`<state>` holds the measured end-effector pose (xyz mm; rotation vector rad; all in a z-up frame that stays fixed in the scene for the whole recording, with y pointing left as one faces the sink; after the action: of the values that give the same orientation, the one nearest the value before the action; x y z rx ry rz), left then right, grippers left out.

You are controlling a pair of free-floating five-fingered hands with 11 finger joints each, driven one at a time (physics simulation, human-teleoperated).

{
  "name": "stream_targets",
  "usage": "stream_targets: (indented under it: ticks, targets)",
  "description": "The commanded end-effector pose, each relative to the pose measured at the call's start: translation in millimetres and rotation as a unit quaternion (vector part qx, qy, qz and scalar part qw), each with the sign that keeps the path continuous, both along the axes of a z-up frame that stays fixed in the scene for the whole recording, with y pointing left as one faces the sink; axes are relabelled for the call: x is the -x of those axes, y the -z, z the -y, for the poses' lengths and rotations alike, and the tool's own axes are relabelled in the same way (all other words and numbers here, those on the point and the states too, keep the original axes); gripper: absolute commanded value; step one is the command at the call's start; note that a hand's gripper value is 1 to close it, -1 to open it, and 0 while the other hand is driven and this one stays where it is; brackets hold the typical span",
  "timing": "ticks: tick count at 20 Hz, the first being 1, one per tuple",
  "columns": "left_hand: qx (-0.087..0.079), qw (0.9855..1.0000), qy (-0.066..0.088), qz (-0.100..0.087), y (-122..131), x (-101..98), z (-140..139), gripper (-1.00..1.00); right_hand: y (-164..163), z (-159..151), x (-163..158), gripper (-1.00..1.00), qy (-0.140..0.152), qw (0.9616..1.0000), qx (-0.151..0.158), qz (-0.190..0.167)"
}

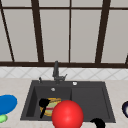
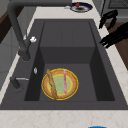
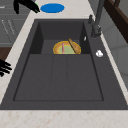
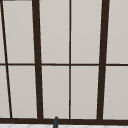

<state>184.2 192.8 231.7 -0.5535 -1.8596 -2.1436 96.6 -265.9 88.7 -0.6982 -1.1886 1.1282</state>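
Yellow plate (image 2: 75,83) with a green centre lies flat on the floor of the sink's (image 1: 28,105) deep left basin. A brown stick (image 2: 52,83) and a pink strip (image 2: 64,81) lie across it. In the front view the left hand (image 1: 43,103) floats in front of that plate, above the basin's near edge. Its fingers are loose and released and grasp nothing. The right hand (image 1: 98,123) hangs low by the sink's front right corner, also relaxed and empty. A red ball (image 1: 67,115) overlaps the front rim between the two hands.

Judging by the side views, the hands are well above the counter. Any reach for the plate would need a straight descent into the basin, staying on the near side, away from the faucet (image 1: 56,71). The basin wall beside the plate leaves little room, so the near rim looks the easier side for fingers. Keeping the plate level should stop the stick and strip sliding off. A blue plate (image 1: 6,103) lies on the left counter.
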Motion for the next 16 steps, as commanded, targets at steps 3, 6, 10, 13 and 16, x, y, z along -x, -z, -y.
stream_targets:
  ticks: [3, 6, 10, 13, 16]
  targets:
    - [0.008, 0.9972, 0.001, -0.074, 15.4, -23.4, 8.5, -1.00, 0.4, 0.0, 0.7, 0.00, 0.000, 1.0000, 0.000, -0.001]
    - [0.013, 0.9962, -0.005, -0.086, 24.6, -44.5, 7.8, -1.00, 0.8, 0.0, 1.6, 0.00, 0.000, 1.0000, 0.001, -0.002]
    - [0.024, 0.9967, -0.003, -0.077, 40.9, -77.3, 8.7, -1.00, 1.4, 0.0, 2.5, 0.00, -0.001, 1.0000, 0.001, -0.003]
    - [0.029, 0.9969, -0.005, -0.072, 60.9, -102.4, 9.3, -1.00, 1.7, 0.0, 3.1, 0.00, -0.001, 1.0000, 0.001, -0.004]
    - [0.027, 0.9967, -0.005, -0.076, 78.6, -125.7, 16.5, -1.00, 1.9, 0.0, 3.5, 0.00, -0.001, 1.0000, 0.002, -0.004]
